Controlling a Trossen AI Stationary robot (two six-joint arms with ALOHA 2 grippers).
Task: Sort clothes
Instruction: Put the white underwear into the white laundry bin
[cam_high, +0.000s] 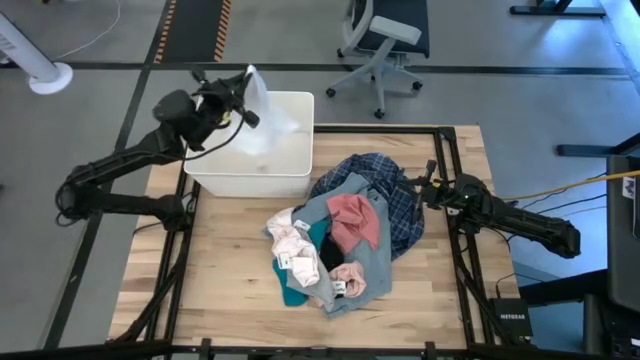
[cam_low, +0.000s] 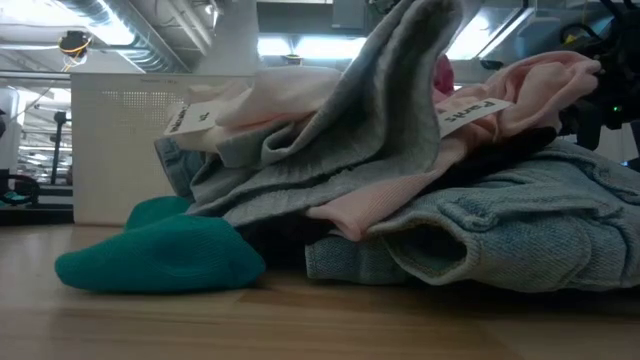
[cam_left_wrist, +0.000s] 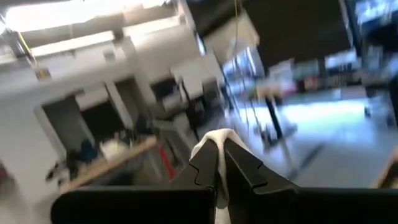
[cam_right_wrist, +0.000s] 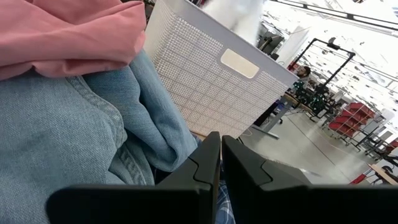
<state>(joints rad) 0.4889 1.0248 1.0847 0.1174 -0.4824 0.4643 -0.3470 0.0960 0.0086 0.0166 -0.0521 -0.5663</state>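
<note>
High view: left gripper (cam_high: 243, 88) is raised over the white bin (cam_high: 296, 178) at the table's far left, pinching a white top (cam_high: 262, 115) that hangs down into the bin. The remaining clothes lie heaped mid-table, right of the bin: dark blue plaid shirt (cam_high: 405, 212), pink piece (cam_high: 356, 220), light blue denim (cam_high: 376, 268), teal socks (cam_high: 292, 293). Right gripper (cam_high: 415, 190) sits at the heap's right edge, on the plaid shirt.

Low view: a teal sock (cam_low: 160, 255) lies on the wooden table (cam_low: 300, 320) in front; the denim (cam_low: 520, 235) lies beside it, with grey and pale pink fabric stacked above. The bin (cam_low: 110, 140) stands behind.

Left wrist view: the fingers (cam_left_wrist: 208, 165) are pressed together on a fold of white fabric (cam_left_wrist: 214, 140).

Right wrist view: the fingers (cam_right_wrist: 208, 165) are closed, with plaid cloth (cam_right_wrist: 225, 205) showing between them. Denim (cam_right_wrist: 68, 137) and pink fabric (cam_right_wrist: 62, 37) are close by; the bin's perforated wall (cam_right_wrist: 211, 81) is beyond.
</note>
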